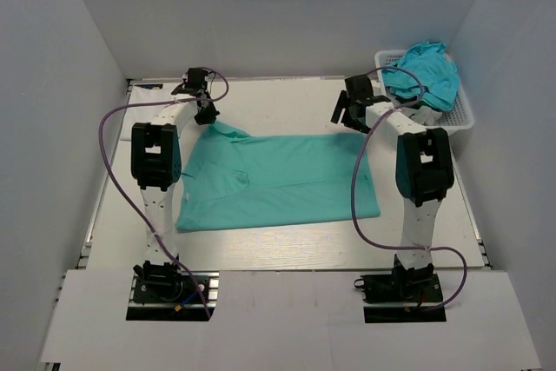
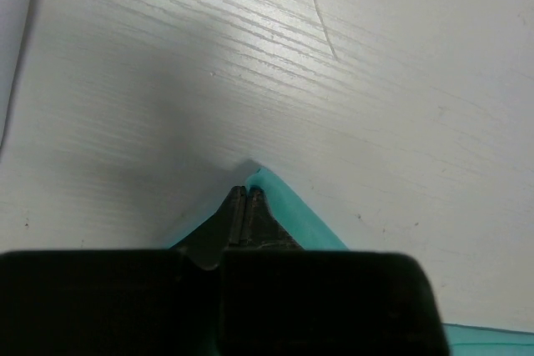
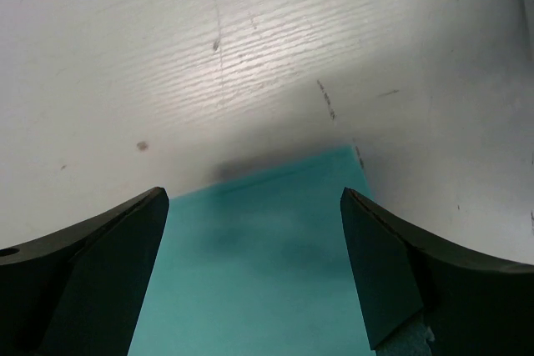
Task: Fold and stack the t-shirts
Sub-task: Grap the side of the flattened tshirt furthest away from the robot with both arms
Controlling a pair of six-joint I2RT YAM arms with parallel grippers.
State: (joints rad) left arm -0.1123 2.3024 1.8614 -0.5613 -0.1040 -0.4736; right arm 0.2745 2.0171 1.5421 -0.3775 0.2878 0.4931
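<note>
A mint green t-shirt (image 1: 278,180) lies spread flat in the middle of the table. My left gripper (image 1: 207,114) is at its far left corner. In the left wrist view the gripper (image 2: 246,193) is shut, with the shirt's edge (image 2: 304,221) peaked up at the tips. My right gripper (image 1: 344,114) hovers over the far right corner. It is open and empty in the right wrist view (image 3: 253,196), with the shirt's corner (image 3: 267,273) between the fingers below. A turquoise-blue t-shirt (image 1: 424,71) is heaped in the basket. A white folded cloth lies at the table's far left corner, and a grey one shows in the basket.
A white lattice basket (image 1: 462,117) stands at the far right corner of the table, next to the right arm. Grey walls close in the table on three sides. Purple cables loop from both arms over the table.
</note>
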